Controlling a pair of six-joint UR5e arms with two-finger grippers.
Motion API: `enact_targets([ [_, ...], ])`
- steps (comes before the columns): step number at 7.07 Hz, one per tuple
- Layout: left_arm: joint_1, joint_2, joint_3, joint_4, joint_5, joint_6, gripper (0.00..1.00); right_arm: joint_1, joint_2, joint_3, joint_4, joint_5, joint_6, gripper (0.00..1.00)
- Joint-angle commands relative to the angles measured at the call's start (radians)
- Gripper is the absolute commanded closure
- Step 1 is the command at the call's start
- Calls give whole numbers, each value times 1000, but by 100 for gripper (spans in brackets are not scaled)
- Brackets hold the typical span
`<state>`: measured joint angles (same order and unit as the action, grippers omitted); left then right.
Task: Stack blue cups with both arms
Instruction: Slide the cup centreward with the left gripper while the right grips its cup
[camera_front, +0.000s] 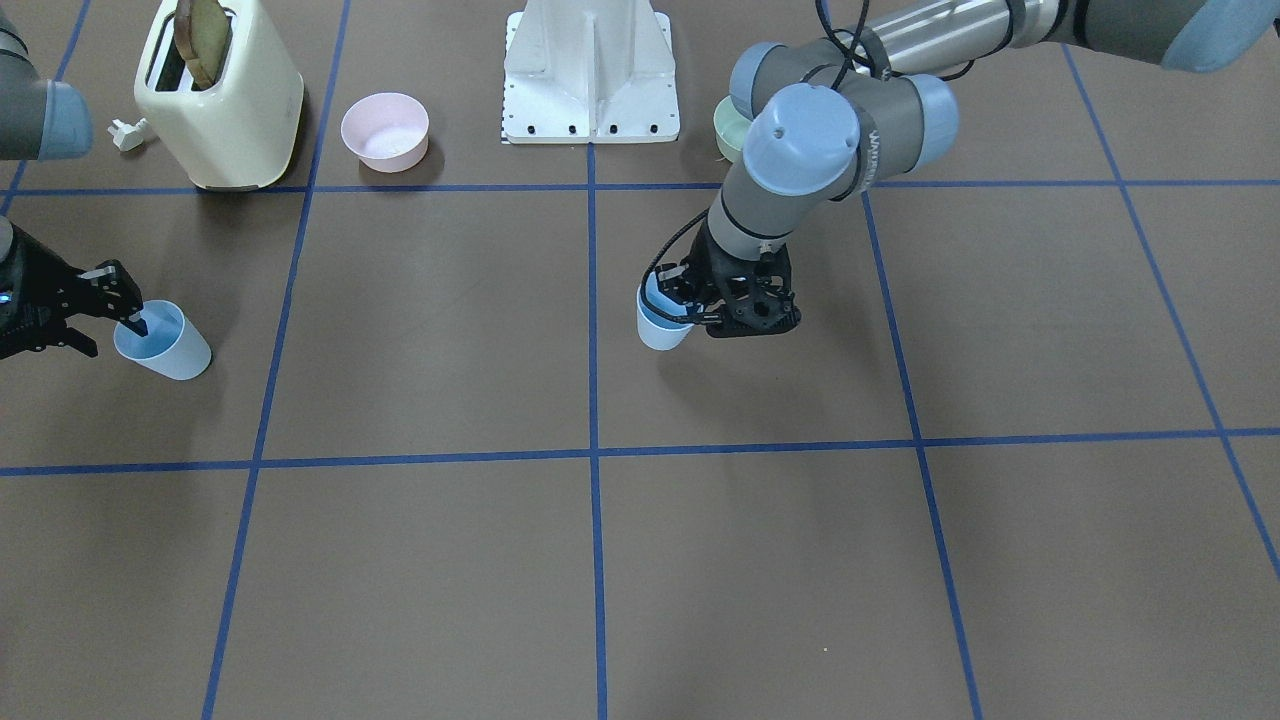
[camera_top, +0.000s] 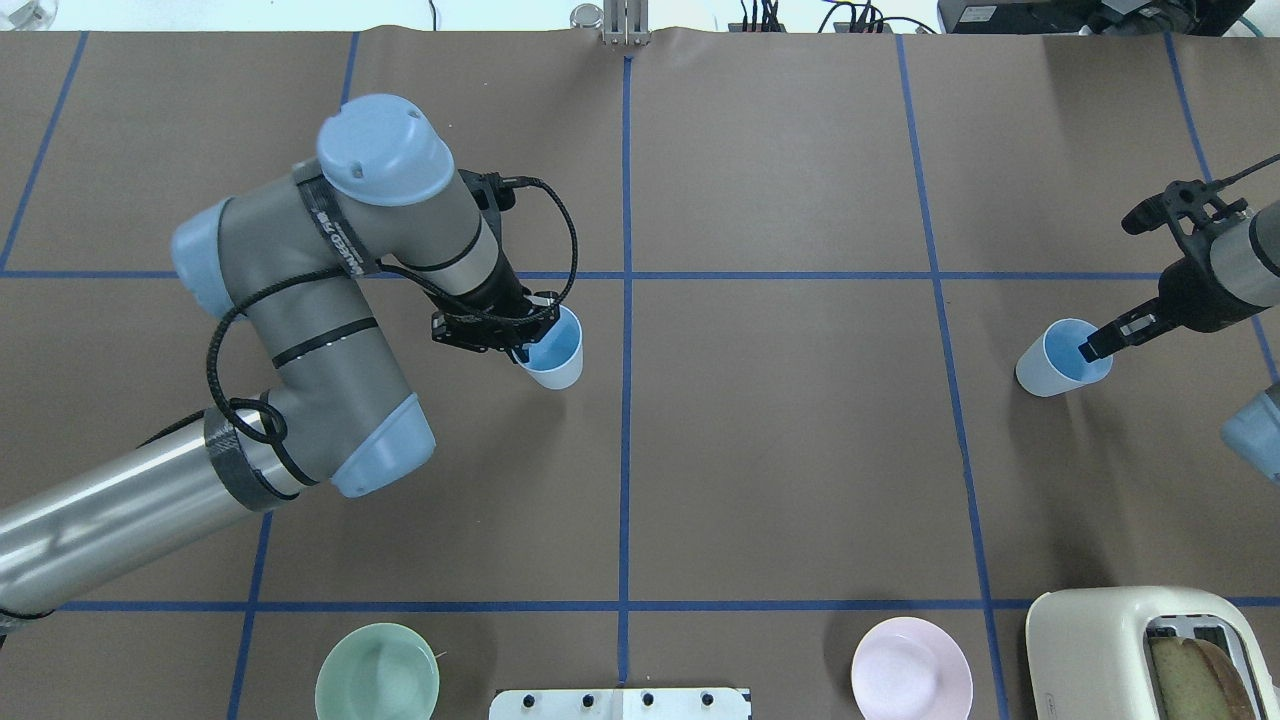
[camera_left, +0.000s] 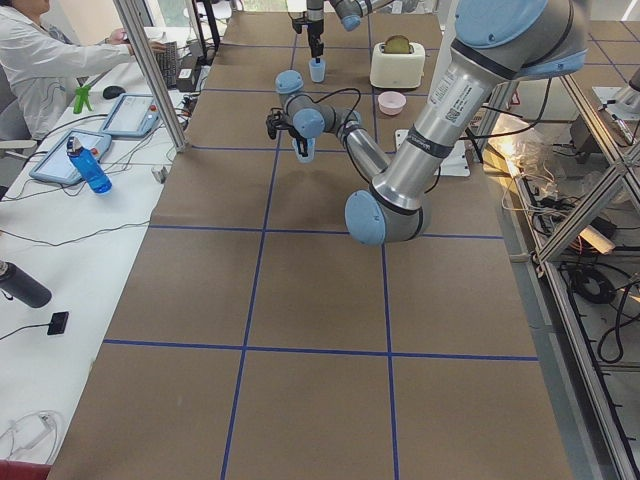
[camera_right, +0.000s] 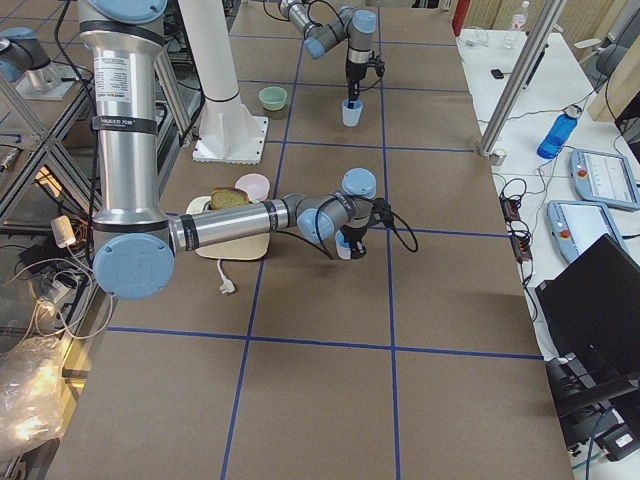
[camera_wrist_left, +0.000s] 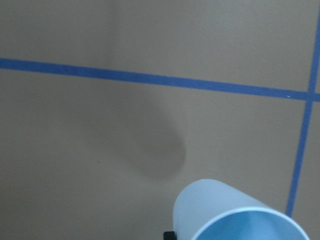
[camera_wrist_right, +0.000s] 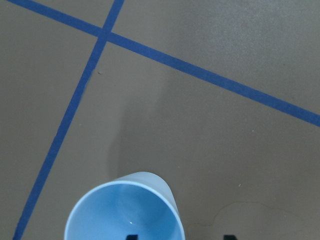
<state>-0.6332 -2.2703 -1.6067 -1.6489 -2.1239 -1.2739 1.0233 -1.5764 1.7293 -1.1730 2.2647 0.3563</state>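
LIGHT: we see bright, even overhead light across the counter | SHADOWS: soft, short, one smudged beside the blue cup | GLARE: a white sheen on the left arm | FOCUS: our left wrist view soft, fixed views crisp

Brown surface crossed by blue tape grid. Light-blue cup near cream toaster; second cup same blue. Pink bowl beside toaster. Brown toast in toaster.

table: brown cover | grid: blue tape lines | side: white desk, aluminium posts
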Motion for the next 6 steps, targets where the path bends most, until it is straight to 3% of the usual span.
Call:
enact_targets([
  [1,30,-28,33,-5,27,-31,100,-3,-1,0,-1,-1,0,73],
  [6,67,-104,114,-17,30,-76,100,1,21,1,-34,-2,1,100],
])
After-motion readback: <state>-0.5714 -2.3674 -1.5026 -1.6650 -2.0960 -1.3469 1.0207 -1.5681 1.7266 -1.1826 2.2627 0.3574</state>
